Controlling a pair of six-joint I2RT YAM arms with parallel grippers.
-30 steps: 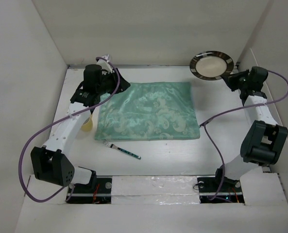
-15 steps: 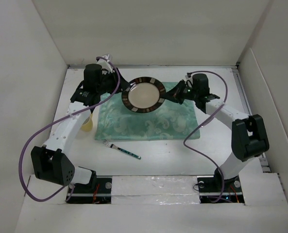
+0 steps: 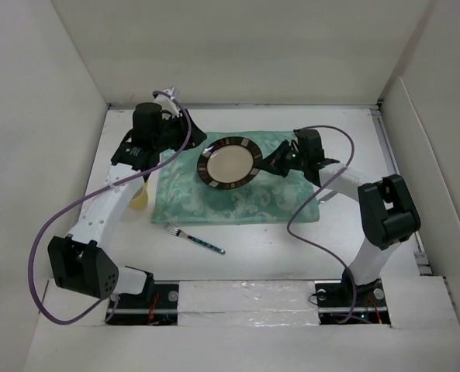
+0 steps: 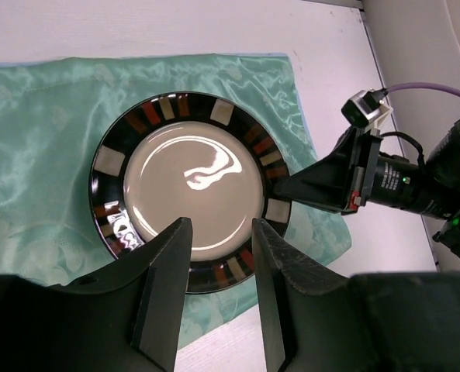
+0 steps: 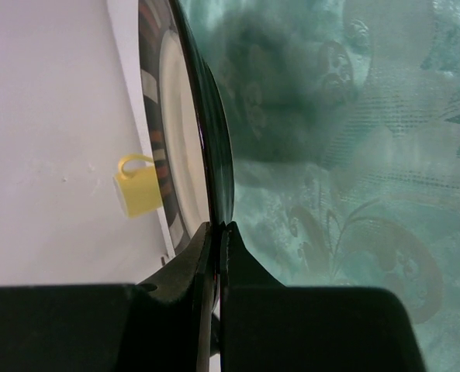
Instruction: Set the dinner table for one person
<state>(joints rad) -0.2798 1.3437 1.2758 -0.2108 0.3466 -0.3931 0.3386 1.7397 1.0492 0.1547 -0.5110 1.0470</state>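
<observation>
A plate [image 3: 229, 163] with a cream centre and a dark rim of coloured blocks hangs low over the mint-green placemat [image 3: 237, 198] on the white dinner table [image 3: 292, 248]. My right gripper [image 3: 270, 164] is shut on the plate's right rim. In the right wrist view its fingertips [image 5: 218, 226] pinch the thin rim of the plate [image 5: 175, 132] edge-on, with a shadow on the placemat [image 5: 354, 155] below. My left gripper [image 4: 218, 232] stands open and empty at the placemat's back left corner, looking down on the plate [image 4: 191, 186].
A yellow mug [image 3: 140, 200] stands just left of the placemat, half hidden under the left arm. A fork [image 3: 195, 239] with a blue handle lies on the table in front of the placemat. White walls enclose the table.
The right arm swung the plate from the back right corner leftward and down over the placemat. The left arm has stayed put.
</observation>
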